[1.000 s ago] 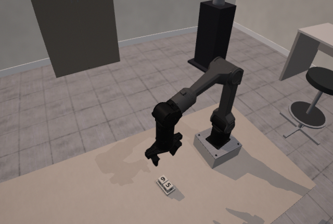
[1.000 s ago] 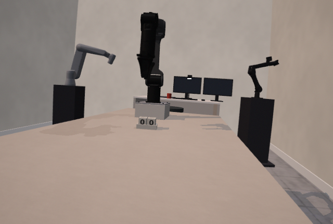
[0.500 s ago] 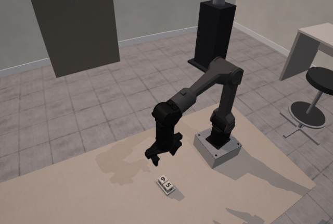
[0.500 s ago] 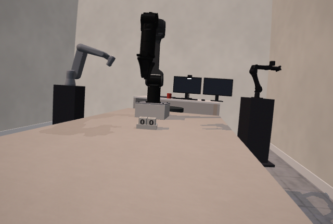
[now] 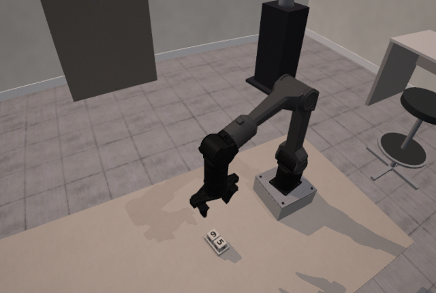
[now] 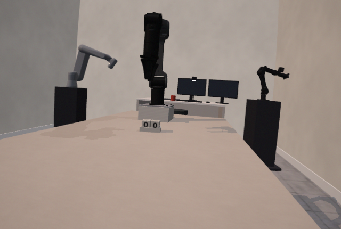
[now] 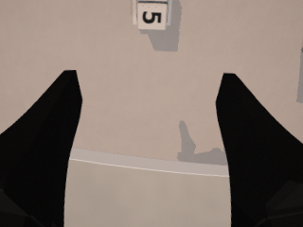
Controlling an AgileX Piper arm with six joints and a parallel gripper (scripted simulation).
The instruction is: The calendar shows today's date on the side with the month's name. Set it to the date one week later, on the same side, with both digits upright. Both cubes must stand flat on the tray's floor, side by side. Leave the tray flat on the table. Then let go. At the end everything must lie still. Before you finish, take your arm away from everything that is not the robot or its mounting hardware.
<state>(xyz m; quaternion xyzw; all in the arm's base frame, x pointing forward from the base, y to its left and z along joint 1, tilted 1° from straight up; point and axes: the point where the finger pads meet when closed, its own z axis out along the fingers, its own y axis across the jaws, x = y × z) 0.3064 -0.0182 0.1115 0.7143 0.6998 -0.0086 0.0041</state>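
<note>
White calendar cubes [image 5: 216, 240] in their tray [image 5: 223, 250] sit below the raised, wide-spread, empty tool [image 5: 214, 198].

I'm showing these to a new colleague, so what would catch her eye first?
The black arm bends over the beige table, its open gripper hanging above and apart from the cubes. Two white cubes sit side by side in a small tray, tops showing 9 and 5.
</note>
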